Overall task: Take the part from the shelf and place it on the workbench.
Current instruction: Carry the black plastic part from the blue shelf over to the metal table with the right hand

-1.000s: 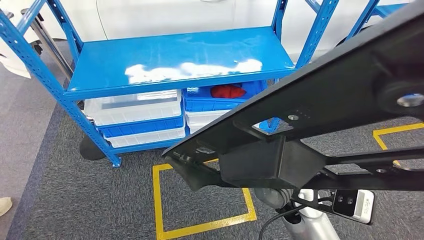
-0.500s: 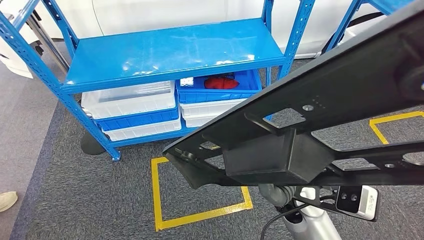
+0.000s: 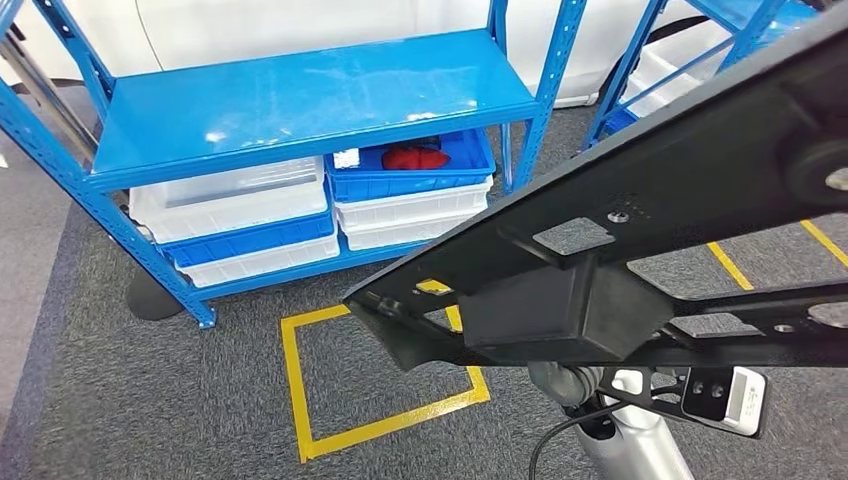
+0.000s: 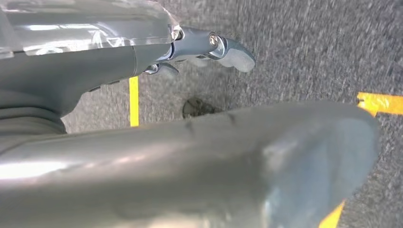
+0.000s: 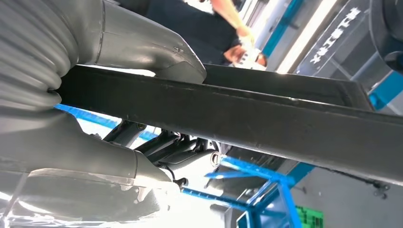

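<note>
Part [image 3: 640, 210]: long black bracket, axis running from lower centre to upper right of the head view.
Right hand [image 5: 95, 118]: fingers closed around part, thumb over top edge.
Left hand [image 4: 209, 47]: fingers open.

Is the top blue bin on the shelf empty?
Not empty. The open blue plastic bin holds a red crumpled thing and a small white thing.

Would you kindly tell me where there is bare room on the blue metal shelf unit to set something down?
The blue shelf unit's middle deck, bordered by its four uprights, lies bare. Below it is crowded: stacked white and blue plastic bins fill the bottom tier, one blue bin holding a red item. The long black part crosses the foreground.
</note>
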`<state>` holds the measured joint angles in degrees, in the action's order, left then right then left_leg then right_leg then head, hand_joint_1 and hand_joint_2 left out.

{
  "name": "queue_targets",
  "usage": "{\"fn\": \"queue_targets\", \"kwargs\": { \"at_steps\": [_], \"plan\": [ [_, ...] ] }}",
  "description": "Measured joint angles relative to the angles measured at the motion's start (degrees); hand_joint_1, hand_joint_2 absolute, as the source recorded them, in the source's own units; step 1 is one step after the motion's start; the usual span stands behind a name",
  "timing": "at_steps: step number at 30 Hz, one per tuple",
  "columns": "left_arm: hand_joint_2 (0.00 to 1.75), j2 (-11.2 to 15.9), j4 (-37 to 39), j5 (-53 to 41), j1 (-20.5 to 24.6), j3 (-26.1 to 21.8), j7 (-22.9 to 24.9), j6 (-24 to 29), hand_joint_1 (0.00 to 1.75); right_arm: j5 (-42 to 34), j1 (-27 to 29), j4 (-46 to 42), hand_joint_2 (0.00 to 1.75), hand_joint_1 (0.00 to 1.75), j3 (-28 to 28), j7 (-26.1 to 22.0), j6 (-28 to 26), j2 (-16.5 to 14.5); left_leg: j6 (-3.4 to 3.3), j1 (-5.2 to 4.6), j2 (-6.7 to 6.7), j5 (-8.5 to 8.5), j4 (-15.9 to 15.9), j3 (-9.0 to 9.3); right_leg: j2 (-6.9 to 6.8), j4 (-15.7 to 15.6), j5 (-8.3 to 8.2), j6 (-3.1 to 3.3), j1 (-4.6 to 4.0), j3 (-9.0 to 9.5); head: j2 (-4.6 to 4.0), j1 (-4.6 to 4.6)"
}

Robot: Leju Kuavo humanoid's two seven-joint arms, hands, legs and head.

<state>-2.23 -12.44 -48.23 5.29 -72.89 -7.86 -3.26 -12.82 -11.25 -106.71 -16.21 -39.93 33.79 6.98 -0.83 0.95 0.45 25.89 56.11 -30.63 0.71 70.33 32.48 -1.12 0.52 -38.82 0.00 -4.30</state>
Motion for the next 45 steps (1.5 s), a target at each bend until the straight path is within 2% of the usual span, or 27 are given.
{"fn": "queue_targets", "kwargs": {
  "at_steps": [1,2,3,6,8,10,12,15,16,17,18,19,21,22,24,26,28,30,31,32,33,34,37,39,41,43,45],
  "plan": [
    [0.00,0.0,0.0,-0.1,0.0,0.0,0.0,0.0,0.00,0.2,0.3,0.0,1.75,1.75,0.3,0.0,0.3,0.0,-0.01,-0.03,0.62,-0.01,0.1,-0.13,-0.09,3.0,0.94,-0.15,0.10,-1.41,0.00,0.00],
    [0.00,0.0,0.0,-0.1,0.0,0.0,0.0,0.0,0.00,0.3,0.5,0.0,1.75,1.75,0.5,0.0,0.5,0.0,0.00,-0.04,1.22,0.00,0.2,-0.22,-0.19,4.0,0.74,-0.26,0.21,-1.81,0.00,0.00],
    [0.00,0.0,0.0,-0.1,0.0,0.0,0.0,-0.1,0.00,0.4,0.6,0.0,1.75,1.75,0.6,0.0,0.6,0.0,0.07,-0.04,1.79,0.05,0.3,-0.27,-0.43,2.6,-0.54,-0.31,0.32,-1.01,0.00,-0.01],
    [0.00,-0.2,0.0,-0.2,0.2,0.0,0.0,-0.2,0.00,0.5,0.6,0.0,1.75,1.75,1.1,0.0,1.3,0.0,0.60,-0.22,3.23,0.46,1.0,-0.30,-3.32,-8.6,-5.35,0.03,0.27,4.81,0.00,-0.01],
    [0.00,-0.2,0.0,0.0,0.2,0.0,-0.1,-0.1,0.00,0.8,0.5,-0.2,1.75,1.75,1.4,0.0,1.9,0.0,1.17,-0.57,4.01,0.64,1.3,-0.40,-4.50,-11.7,-5.86,0.72,-0.07,6.05,0.00,-0.01],
    [0.00,-0.3,0.0,0.2,0.3,0.0,-0.2,0.1,0.00,1.5,0.5,-0.4,1.75,1.75,1.9,0.0,2.5,-0.1,1.76,-0.68,4.86,0.66,1.3,-0.42,-3.47,-11.7,-6.08,1.49,-0.20,5.68,0.00,0.00],
    [0.00,-0.3,0.0,0.4,0.4,-0.1,-0.6,0.4,0.00,2.6,0.5,-1.0,1.75,1.75,2.5,0.0,2.8,-0.4,2.38,-0.43,3.85,1.94,2.6,-0.95,-2.43,-12.0,-6.48,2.22,-0.03,5.52,0.00,-0.01],
    [0.00,-0.4,0.0,0.5,0.2,-0.1,-1.6,1.1,0.00,4.4,0.8,-2.4,1.75,1.75,3.6,0.0,2.1,-1.7,2.87,-0.22,0.71,7.43,12.5,-5.20,-0.73,-12.1,-6.86,2.88,0.04,5.25,0.00,-0.01],
    [0.00,-0.4,0.0,0.5,0.1,-0.1,-2.0,1.5,0.00,4.9,1.0,-2.9,1.75,1.75,3.8,0.0,1.8,-2.0,2.89,-0.23,0.36,8.73,16.1,-6.83,-0.04,-12.0,-6.92,2.96,-0.04,5.15,0.00,-0.01],
    [0.00,-0.5,0.0,0.6,0.0,-0.2,-2.4,1.8,0.00,5.1,1.4,-3.4,1.75,1.75,4.1,0.0,1.6,-2.2,2.82,-0.24,0.21,8.93,17.9,-7.72,0.67,-12.0,-6.96,3.01,-0.14,5.08,0.00,-0.01],
    [0.00,-0.5,0.0,0.7,0.0,-0.2,-2.8,2.3,0.00,5.2,1.9,-3.9,1.75,1.75,4.3,0.0,1.5,-2.4,2.67,-0.24,0.11,7.98,17.6,-7.56,1.41,-11.9,-6.97,3.03,-0.23,5.05,0.00,0.00],
    [0.00,-0.5,0.0,0.9,0.0,-0.2,-3.3,2.8,0.00,5.4,2.4,-4.6,1.75,1.75,4.6,0.0,1.5,-2.7,2.42,-0.25,-0.18,6.08,14.9,-6.35,2.15,-11.8,-6.98,3.03,-0.31,5.07,0.00,0.00],
    [0.00,-0.6,0.0,1.2,0.0,-0.4,-4.3,4.0,0.00,6.0,3.2,-6.0,1.75,1.75,5.0,0.0,2.1,-3.4,1.74,-0.23,-2.24,2.23,6.9,-2.76,3.53,-11.6,-7.01,2.89,-0.44,5.02,0.00,0.00],
    [0.00,-0.6,0.0,1.3,0.0,-0.4,-4.6,4.5,0.00,6.5,3.5,-6.7,1.75,1.75,5.1,0.0,2.3,-3.8,1.51,-0.24,-3.30,1.34,4.0,-1.48,4.22,-11.5,-7.09,2.68,-0.41,4.85,0.00,-0.01],
    [0.00,-0.6,0.0,1.1,0.0,-0.6,-5.1,5.2,0.00,8.1,4.0,-7.8,1.75,1.75,5.0,0.0,2.0,-4.7,1.28,-0.37,-4.10,1.32,1.9,-0.59,5.43,-11.4,-7.39,1.99,-0.20,4.38,0.00,-0.01],
    [0.00,-0.7,0.0,0.5,0.1,-0.5,-5.7,5.4,0.00,10.2,4.6,-8.8,1.75,1.75,4.4,0.0,0.2,-5.2,0.88,-0.26,-3.08,0.98,1.3,-0.35,6.19,-11.6,-7.63,1.23,-0.06,4.08,0.00,0.00],
    [0.00,-1.0,0.0,-0.1,0.2,-0.4,-6.1,5.0,0.00,11.9,5.0,-9.8,1.75,1.75,3.3,0.0,-2.0,-5.5,0.26,0.09,-1.77,0.40,0.5,-0.18,4.25,-9.4,-6.05,0.74,-0.27,2.92,0.00,0.00],
    [0.00,-1.0,-0.1,-0.5,-0.1,-0.3,-6.4,4.4,0.00,12.9,5.2,-10.3,1.75,1.75,2.3,0.0,-4.1,-5.5,-0.03,0.06,-0.37,0.21,0.3,-0.23,1.06,-3.0,-2.36,0.38,-0.23,-0.14,0.00,0.01],
    [0.00,-1.0,-0.1,-0.6,-0.2,-0.3,-6.4,4.1,0.00,13.3,5.3,-10.3,1.75,1.75,1.8,0.0,-5.0,-5.5,-0.06,-0.03,0.36,0.22,0.3,-0.33,0.23,0.8,-0.74,0.18,-0.09,-1.89,0.00,0.00],
    [0.00,-1.1,-0.1,-0.7,-0.3,-0.2,-6.5,3.9,0.00,13.6,5.4,-10.3,1.75,1.75,1.3,0.0,-5.7,-5.5,-0.05,-0.10,1.11,0.25,0.4,-0.42,-0.19,3.3,0.02,0.02,0.04,-3.04,0.00,0.00],
    [0.00,-1.1,-0.1,-0.8,-0.3,-0.2,-6.5,3.8,0.00,13.8,5.5,-10.2,1.75,1.75,0.7,0.0,-6.3,-5.5,-0.01,-0.15,1.86,0.28,0.5,-0.49,-0.45,3.9,-0.27,-0.08,0.14,-3.14,0.00,0.00],
    [0.00,-1.2,-0.1,-0.7,-0.3,-0.2,-6.5,3.7,0.00,13.9,5.5,-10.1,1.75,1.75,0.1,0.0,-6.8,-5.5,0.06,-0.17,2.54,0.33,0.5,-0.51,-0.74,2.0,-1.56,-0.10,0.20,-1.97,0.00,0.00],
    [0.00,-1.5,-0.1,-0.4,-0.1,-0.2,-6.1,3.7,0.00,13.6,5.1,-9.3,1.75,1.75,-2.0,0.0,-7.8,-5.5,0.57,-0.41,4.17,0.61,0.7,-0.29,-3.21,-9.4,-5.78,0.59,-0.12,4.50,0.00,0.00],
    [0.00,-1.7,-0.1,-0.2,-0.1,-0.2,-5.7,3.7,0.00,13.2,4.5,-8.4,1.75,1.75,-3.4,0.0,-8.4,-5.5,1.19,-0.68,5.05,0.75,0.8,-0.15,-3.77,-12.1,-6.10,1.37,-0.53,5.70,0.00,0.00],
    [0.00,-1.8,-0.1,-0.1,0.0,-0.2,-5.3,3.4,0.00,12.8,4.0,-7.3,1.75,1.75,-4.4,0.0,-8.9,-5.5,1.83,-0.67,5.74,0.90,0.8,-0.05,-2.57,-12.1,-6.39,2.00,-0.48,5.51,0.00,-0.01],
    [0.00,-1.8,-0.1,-0.1,0.1,-0.2,-5.2,3.0,0.00,12.6,3.5,-6.4,1.75,1.75,-5.2,0.1,-9.0,-5.5,2.40,-0.45,4.16,2.44,2.6,-0.63,-1.58,-12.4,-6.75,2.66,-0.19,5.51,0.00,-0.01],
    [0.00,-1.8,-0.1,-0.4,-0.1,-0.2,-5.0,2.5,0.00,12.5,3.0,-5.6,1.75,1.75,-5.9,0.4,-9.0,-5.4,2.76,-0.27,1.37,6.13,8.8,-3.23,-0.55,-12.6,-7.01,3.12,-0.07,5.42,0.00,-0.01]
  ]
}}
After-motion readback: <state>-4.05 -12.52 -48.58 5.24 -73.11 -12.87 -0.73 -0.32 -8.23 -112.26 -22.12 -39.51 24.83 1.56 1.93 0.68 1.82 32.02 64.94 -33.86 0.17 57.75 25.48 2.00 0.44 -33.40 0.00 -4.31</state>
